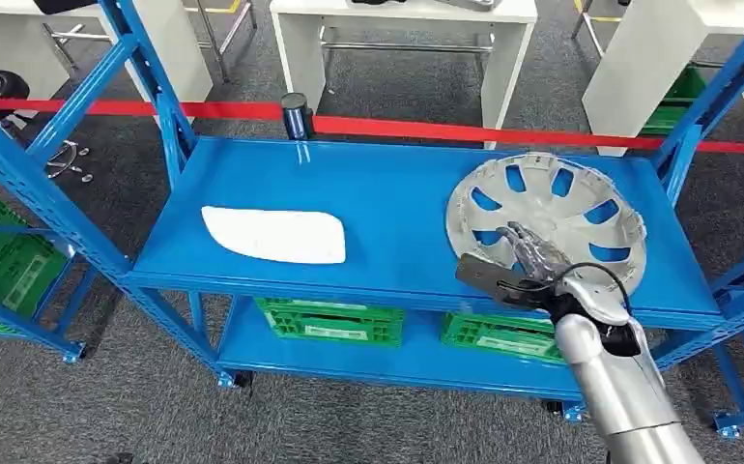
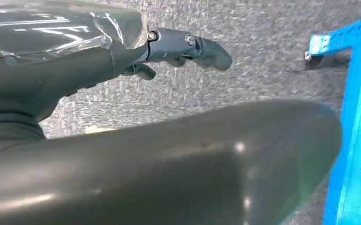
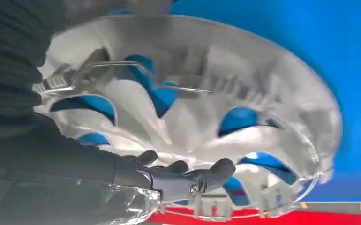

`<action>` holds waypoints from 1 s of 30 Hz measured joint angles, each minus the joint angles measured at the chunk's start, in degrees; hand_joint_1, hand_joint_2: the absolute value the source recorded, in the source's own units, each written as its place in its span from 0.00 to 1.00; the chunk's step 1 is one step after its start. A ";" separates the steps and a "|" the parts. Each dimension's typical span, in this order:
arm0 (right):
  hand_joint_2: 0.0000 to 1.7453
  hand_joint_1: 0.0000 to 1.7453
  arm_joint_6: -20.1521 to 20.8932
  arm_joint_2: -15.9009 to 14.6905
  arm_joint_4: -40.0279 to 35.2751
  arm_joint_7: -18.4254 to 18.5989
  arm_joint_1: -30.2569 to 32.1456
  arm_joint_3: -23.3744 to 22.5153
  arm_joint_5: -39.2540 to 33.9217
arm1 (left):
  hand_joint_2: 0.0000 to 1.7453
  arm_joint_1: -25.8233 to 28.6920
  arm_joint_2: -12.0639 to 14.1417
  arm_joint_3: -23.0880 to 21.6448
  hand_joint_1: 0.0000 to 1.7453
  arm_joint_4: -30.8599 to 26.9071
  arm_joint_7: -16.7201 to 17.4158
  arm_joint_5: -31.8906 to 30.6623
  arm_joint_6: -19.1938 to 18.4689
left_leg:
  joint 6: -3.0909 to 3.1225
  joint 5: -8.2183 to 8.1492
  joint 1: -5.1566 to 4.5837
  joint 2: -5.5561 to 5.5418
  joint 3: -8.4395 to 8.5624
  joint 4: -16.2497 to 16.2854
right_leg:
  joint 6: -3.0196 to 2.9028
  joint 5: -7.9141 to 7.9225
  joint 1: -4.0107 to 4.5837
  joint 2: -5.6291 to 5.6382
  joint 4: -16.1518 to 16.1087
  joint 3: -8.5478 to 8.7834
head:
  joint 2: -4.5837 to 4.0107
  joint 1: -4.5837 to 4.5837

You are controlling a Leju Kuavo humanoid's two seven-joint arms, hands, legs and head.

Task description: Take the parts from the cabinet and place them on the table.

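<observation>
1. Nearest my head camera, my right hand (image 1: 539, 259) is reaching over the silver wheel cover (image 1: 547, 215), fingers (image 3: 206, 176) lying on its spokes (I cannot tell whether they are grasping it).
2. That cover is lying flat at the right end of the blue cabinet's top shelf (image 1: 397, 184).
3. I'm seeing a white panel (image 1: 273, 235) lying on the shelf's left half, well apart from it.
4. My left hand (image 2: 178, 51) is hanging over grey carpet, fingers loosely apart, holding nothing.

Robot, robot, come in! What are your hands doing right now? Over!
Right hand on round silver hubcap, hold unconfirmed. Left hand hanging over floor, holding nothing. Flat white panel waiting on blue shelf. Nothing blocking.
</observation>
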 joint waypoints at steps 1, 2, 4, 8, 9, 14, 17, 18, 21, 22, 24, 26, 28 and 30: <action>1.00 0.98 0.38 0.07 0.31 -0.07 -0.15 0.29 0.45 | 0.00 0.03 0.04 -0.13 0.00 -0.02 0.09 0.24 -0.13 | 0.04 -0.03 -0.07 0.00 -0.01 0.00 | 0.12 0.04 -0.06 -0.02 -0.04 0.03 | 0.00 0.02; 1.00 0.98 0.90 0.18 0.77 -0.17 -0.54 0.79 1.08 | 0.00 0.04 0.15 -0.26 0.00 -0.13 0.22 0.52 -0.20 | 0.30 0.05 -0.20 -0.03 -0.01 -0.11 | 0.47 0.22 -0.14 -0.04 -0.43 0.16 | 0.00 0.02; 1.00 0.98 0.92 0.31 1.64 -0.35 -1.39 1.32 2.08 | 0.00 0.05 0.11 -0.57 0.00 -0.35 0.46 1.18 -0.22 | 1.02 1.03 0.31 0.14 1.25 -1.94 | 0.85 -0.49 -0.11 -0.16 0.52 -0.44 | 0.00 0.13; 1.00 0.95 0.86 0.39 4.40 -0.87 -2.44 2.69 3.31 | 0.00 0.08 0.15 -1.18 0.00 -0.35 0.48 2.30 -0.11 | 1.35 1.10 0.25 0.15 1.16 -1.89 | 0.10 -6.80 -0.22 -0.15 16.70 -8.14 | 0.00 0.22; 1.00 0.94 0.86 0.39 4.79 -0.90 -2.45 2.93 3.48 | 0.00 0.18 0.18 -1.40 0.00 -0.35 0.48 2.43 -0.07 | 1.34 1.08 0.24 0.12 1.16 -1.85 | 0.46 -6.71 -0.24 -0.15 17.80 -8.79 | 0.00 0.24; 1.00 0.96 0.40 0.52 6.49 -1.42 -3.68 4.41 4.20 | 0.00 0.35 0.26 -2.54 0.00 -0.20 0.37 4.29 0.39 | 0.08 0.05 -0.19 0.13 0.79 -0.45 | 1.75 -0.27 -0.36 -0.33 0.22 0.15 | 0.00 0.28; 1.00 0.96 0.03 0.68 6.91 -1.92 -4.09 5.25 4.64 | 0.00 0.44 0.33 -3.34 0.00 -0.13 0.18 5.23 0.50 | -0.45 0.28 0.16 0.15 0.96 -0.51 | 0.35 0.04 -0.11 -0.20 0.32 -0.09 | 0.00 0.22; 1.00 0.96 -0.06 0.74 7.04 -2.05 -4.39 5.58 4.66 | 0.00 0.44 0.35 -3.50 0.00 -0.13 0.18 5.27 0.55 | -0.73 0.04 0.35 0.13 0.85 -0.31 | -0.01 0.22 -0.59 -0.20 0.13 0.06 | 0.00 0.24; 1.00 0.89 -0.08 0.98 7.22 -2.05 -4.70 6.06 4.70 | 0.00 0.45 0.42 -3.78 0.00 -0.11 0.09 5.29 0.57 | -1.70 -4.65 0.57 0.14 -2.69 7.28 | -0.55 0.24 -0.60 -0.37 0.12 0.11 | 0.00 0.00; 1.00 0.88 -0.08 1.05 7.37 -2.05 -4.72 6.21 4.73 | 0.00 0.52 0.44 -3.83 0.00 -0.09 0.07 5.29 0.57 | -1.90 -6.84 0.66 0.15 -5.00 12.22 | -0.55 0.24 -0.53 -0.41 0.14 0.04 | 0.00 -0.04; 1.00 0.73 -0.08 1.11 7.63 -2.05 -4.72 6.39 4.75 | 0.00 0.74 0.44 -4.02 0.00 0.09 0.07 5.36 0.55 | -1.96 -8.49 0.80 0.15 -7.88 18.38 | -0.56 0.24 -0.40 -0.44 0.15 0.04 | 0.00 -0.02; 1.00 0.83 -0.11 1.14 7.81 -2.05 -4.75 6.47 4.86 | 0.00 0.92 0.50 -4.42 0.00 0.11 0.07 6.01 0.39 | -1.63 -5.20 0.79 0.14 -5.75 13.87 | -0.54 0.23 -0.31 -0.40 0.15 0.19 | 0.00 -0.02; 1.00 0.95 -0.13 1.14 7.85 -2.03 -4.82 6.50 4.88 | 0.00 0.89 0.68 -4.83 0.00 -0.02 0.35 6.82 0.35 | -0.85 -0.38 0.72 0.11 -0.02 2.90 | -0.51 0.24 -0.21 -0.32 0.15 0.39 | 0.00 0.00; 1.00 0.99 -0.24 1.07 7.91 -2.03 -4.89 6.52 4.88 | 0.00 0.79 0.83 -5.55 0.00 -0.11 0.74 7.61 0.44 | -0.46 -0.78 0.20 0.13 1.25 -0.08 | -0.24 0.34 0.15 -0.34 0.15 0.08 | 0.00 0.09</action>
